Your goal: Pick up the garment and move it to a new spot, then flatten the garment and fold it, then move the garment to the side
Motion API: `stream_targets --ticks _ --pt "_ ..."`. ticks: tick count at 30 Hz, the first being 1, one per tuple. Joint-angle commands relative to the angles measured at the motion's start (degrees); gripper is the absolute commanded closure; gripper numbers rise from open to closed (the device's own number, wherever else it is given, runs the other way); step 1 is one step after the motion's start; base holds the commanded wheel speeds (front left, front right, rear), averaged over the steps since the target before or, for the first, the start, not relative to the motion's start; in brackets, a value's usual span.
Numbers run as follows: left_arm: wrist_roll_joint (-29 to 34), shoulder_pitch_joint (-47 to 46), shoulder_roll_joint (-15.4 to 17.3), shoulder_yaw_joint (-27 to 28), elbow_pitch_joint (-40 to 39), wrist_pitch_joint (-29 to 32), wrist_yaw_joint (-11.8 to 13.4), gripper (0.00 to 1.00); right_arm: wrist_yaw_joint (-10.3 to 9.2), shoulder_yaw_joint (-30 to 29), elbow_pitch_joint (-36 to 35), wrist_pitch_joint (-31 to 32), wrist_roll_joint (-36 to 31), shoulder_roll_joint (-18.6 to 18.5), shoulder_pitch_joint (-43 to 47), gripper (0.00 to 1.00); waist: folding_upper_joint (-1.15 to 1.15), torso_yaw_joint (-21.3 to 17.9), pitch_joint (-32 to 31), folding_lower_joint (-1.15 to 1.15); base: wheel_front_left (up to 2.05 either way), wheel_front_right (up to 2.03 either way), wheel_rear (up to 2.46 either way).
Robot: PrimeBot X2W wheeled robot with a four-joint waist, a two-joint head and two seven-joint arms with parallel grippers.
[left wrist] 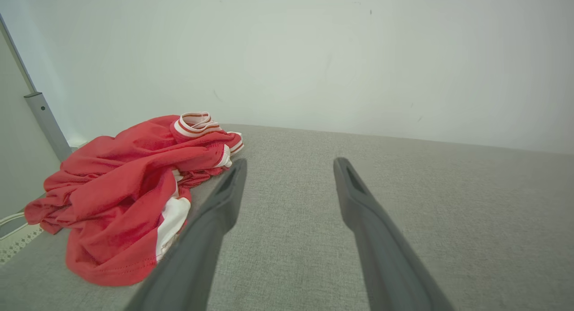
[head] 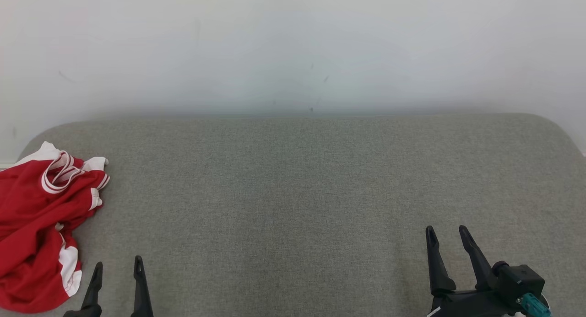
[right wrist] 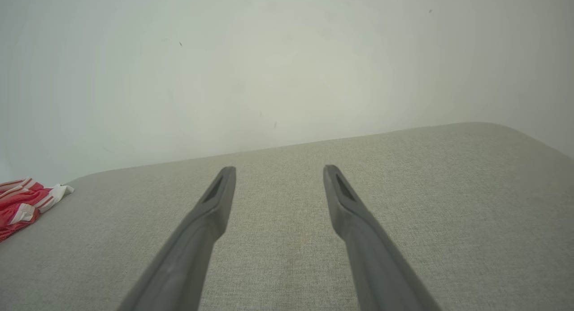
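I am holding my left pincer (head: pixel 118 262) and right pincer (head: pixel 446 228) wide open, empty. The garment (head: pixel 36 225) is lying crumpled at the bench's (head: pixel 293 179) left edge (just beside my left pincer); I am judging a shallow pinch could drag it off.

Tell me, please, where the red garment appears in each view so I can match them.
Head view: red garment crumpled at lower left, left of the left hand.
Left wrist view: red garment left of centre, mid-height.
Right wrist view: red garment at the far left edge, cut off.
Shared landmark: grey cushion meeting the white wall.
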Motion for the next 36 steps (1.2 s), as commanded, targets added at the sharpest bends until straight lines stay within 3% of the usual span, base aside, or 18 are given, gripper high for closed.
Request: stream_targets --ticks 1,17,36 --pt "1.3 0.7 0.6 0.2 0.1 -0.6 -0.1 0.00 -0.10 0.2 -0.5 -0.6 -1.3 -0.3 0.5 0.00 0.00 -0.1 0.0 0.00 0.00 0.00 0.00" --pt "7.1 1.6 1.3 -0.2 -0.2 -2.0 1.1 0.00 -0.12 0.7 -0.6 -3.0 -7.4 -0.3 1.0 0.00 0.00 0.0 -0.4 0.00 0.00 0.00 0.00" --pt "5.3 1.5 0.9 0.1 0.0 -2.1 0.7 0.00 -0.12 0.7 -0.2 -3.0 -6.5 -0.3 0.9 0.00 0.00 -0.1 -0.4 0.00 0.00 0.00 0.00"
